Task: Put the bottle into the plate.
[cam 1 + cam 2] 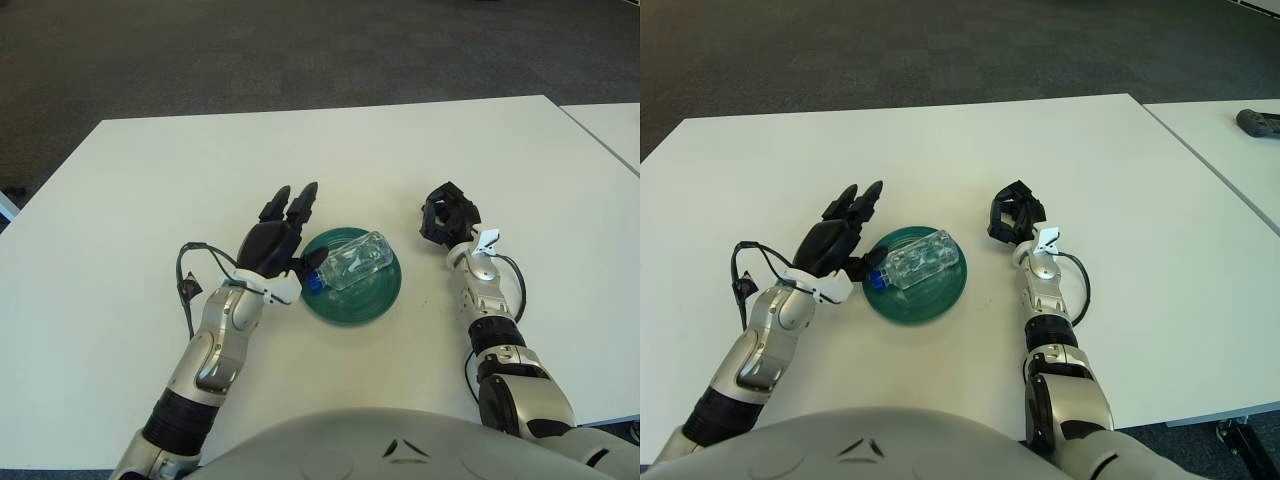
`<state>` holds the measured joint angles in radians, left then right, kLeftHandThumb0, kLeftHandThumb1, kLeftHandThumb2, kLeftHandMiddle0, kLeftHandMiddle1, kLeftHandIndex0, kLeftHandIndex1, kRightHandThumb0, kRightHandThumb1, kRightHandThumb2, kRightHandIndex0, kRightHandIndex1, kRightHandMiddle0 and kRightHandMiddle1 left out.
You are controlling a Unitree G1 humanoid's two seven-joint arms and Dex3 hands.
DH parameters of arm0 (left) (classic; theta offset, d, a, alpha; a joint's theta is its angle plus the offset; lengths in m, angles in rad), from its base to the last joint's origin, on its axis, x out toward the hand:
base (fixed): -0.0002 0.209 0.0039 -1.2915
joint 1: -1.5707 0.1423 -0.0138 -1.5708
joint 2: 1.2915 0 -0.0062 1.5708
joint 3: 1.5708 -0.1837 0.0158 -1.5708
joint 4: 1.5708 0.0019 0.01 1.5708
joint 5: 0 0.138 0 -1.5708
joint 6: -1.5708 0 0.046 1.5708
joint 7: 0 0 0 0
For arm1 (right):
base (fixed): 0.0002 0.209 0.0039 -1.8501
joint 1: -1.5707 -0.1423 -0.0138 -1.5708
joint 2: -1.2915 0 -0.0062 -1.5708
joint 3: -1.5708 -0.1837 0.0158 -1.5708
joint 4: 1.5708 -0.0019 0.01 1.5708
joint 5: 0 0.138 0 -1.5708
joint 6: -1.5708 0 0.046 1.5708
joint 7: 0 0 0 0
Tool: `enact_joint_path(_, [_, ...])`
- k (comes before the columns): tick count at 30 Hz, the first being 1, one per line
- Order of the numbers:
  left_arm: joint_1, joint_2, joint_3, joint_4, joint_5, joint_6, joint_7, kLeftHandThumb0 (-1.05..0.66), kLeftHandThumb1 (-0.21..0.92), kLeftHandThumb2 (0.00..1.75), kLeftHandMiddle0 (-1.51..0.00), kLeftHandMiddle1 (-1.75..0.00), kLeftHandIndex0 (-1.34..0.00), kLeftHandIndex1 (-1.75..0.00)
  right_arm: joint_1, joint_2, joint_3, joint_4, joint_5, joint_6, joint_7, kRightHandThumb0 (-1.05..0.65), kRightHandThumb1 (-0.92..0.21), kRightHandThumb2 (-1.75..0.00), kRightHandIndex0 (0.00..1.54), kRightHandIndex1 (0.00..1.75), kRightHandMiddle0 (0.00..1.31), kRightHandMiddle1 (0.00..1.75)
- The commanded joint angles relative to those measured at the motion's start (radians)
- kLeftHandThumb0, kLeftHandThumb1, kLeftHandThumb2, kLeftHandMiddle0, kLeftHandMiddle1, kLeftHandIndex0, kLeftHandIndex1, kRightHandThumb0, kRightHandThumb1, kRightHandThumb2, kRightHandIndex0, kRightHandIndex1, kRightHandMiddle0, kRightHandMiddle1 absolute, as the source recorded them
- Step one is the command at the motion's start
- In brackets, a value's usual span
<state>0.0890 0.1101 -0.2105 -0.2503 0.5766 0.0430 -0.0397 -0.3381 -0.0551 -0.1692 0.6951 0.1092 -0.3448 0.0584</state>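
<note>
A clear plastic bottle (352,262) with a blue cap lies on its side in the green plate (372,300) near the table's middle. My left hand (279,236) hovers just left of the plate, fingers spread and pointing away, holding nothing. The bottle's blue cap (314,282) points toward that hand. My right hand (447,213) shows to the right of the plate, black fingers curled, nothing in it.
The white table (150,190) spreads wide around the plate. A second white table (612,125) abuts at the far right; in the right eye view a dark object (1261,122) lies on it. Dark carpet lies beyond the far edge.
</note>
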Motion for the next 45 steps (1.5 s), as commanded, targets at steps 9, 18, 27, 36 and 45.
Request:
enact_joint_path(9, [-0.097,-0.328,0.306,0.318,-0.449,-0.153,0.346,-0.58,0.88,0.83,-0.56,-1.03,-0.25,-1.52,-0.029,-0.005,-0.021,0.034,0.021,0.003,0.002,-0.48,-0.31,-1.31,1.08,1.75,0.61,1.75])
enact_joint_path(18, [-0.155,-0.32,0.322,0.377,-0.5,-0.151,0.487,-0.4,0.65,0.9,-0.72,-1.72,-0.37,-1.74,-0.024,-0.01,-0.027,0.032,0.019,0.006,0.008,-0.48,-0.3,-1.33,1.1,1.75,0.62,1.75])
enact_joint_path(27, [-0.197,-0.347,0.339,0.433,-0.619,-0.166,0.534,-0.42,0.51,1.07,-0.96,-1.75,-0.46,-1.75,-0.015,-0.009,-0.027,0.016,0.018,0.009,0.017,-0.48,-0.3,-1.33,1.12,1.75,0.63,1.75])
enact_joint_path(36, [-0.214,-0.336,0.32,0.534,-0.688,-0.259,0.512,-0.44,0.44,1.17,-1.11,-1.75,-0.52,-1.75,-0.005,-0.001,-0.025,-0.007,0.023,-0.001,0.024,-0.49,-0.28,-1.35,1.14,1.75,0.64,1.75])
enact_joint_path(45, [-0.207,-0.307,0.29,0.586,-0.692,-0.327,0.454,-0.45,0.4,1.21,-1.21,-1.75,-0.55,-1.75,0.015,0.012,-0.022,-0.041,0.035,0.001,0.027,-0.49,-0.27,-1.36,1.15,1.75,0.64,1.75])
